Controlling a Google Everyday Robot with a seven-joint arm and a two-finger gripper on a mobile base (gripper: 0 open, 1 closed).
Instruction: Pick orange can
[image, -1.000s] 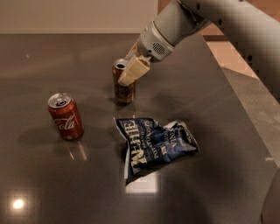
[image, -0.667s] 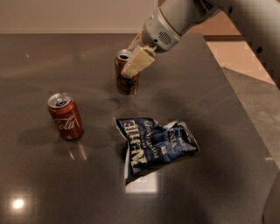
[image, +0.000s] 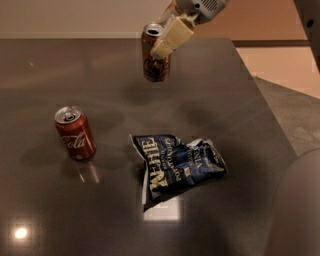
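Camera view shows my gripper (image: 169, 39) clamped on the orange can (image: 155, 64), clear of the table (image: 45, 70); I should lift straight, squeezing steadily

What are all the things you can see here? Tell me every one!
orange can: one, coppery orange with a silver top, held up above the far side of the table
red Coca-Cola can: one, red with a silver top, standing upright on the left of the table
chip bag: one, dark blue with white writing, lying crumpled on the table, near the middle
table: one, dark grey and shiny, fills most of the view
floor: tan and grey, past the table's right edge
arm: one, light grey, coming in at the top
pincer: one, cream fingers, shut on the orange can's upper part
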